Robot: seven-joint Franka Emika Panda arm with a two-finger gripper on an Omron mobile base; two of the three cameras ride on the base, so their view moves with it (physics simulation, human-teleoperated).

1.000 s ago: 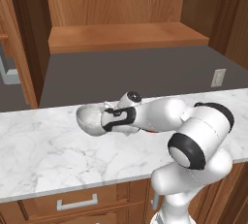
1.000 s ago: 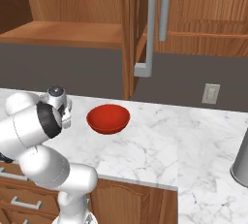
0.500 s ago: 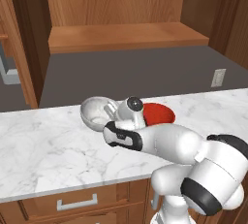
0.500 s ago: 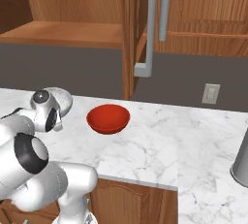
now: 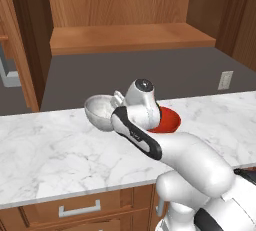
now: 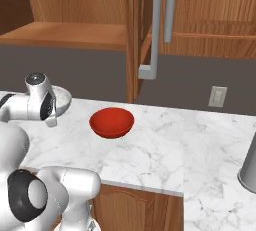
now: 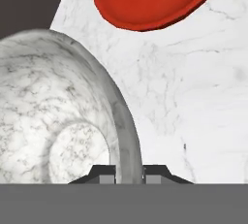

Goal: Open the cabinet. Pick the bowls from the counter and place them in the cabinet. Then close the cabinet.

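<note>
We see the marble bowl lifted a little off the counter, tilted, near the counter's back edge w/ the dark backsplash behind it. In the hand view its rim runs straight down between the two dark finger tips, one tip on each side of the wall, so the gripper is clenched on the marble bowl's rim. In the left base view the gripper sits at the bowl's right side, wrist above it. The red bowl rests on the counter just beside the marble one, toward the middle of the slab, partly behind the arm in the left base view. Above, the cabinet is open: wooden shelf bare, door swung out w/ its grey bar handle. Wall outlet on the backsplash; drawer w/ short handle under the counter's front edge.
</note>
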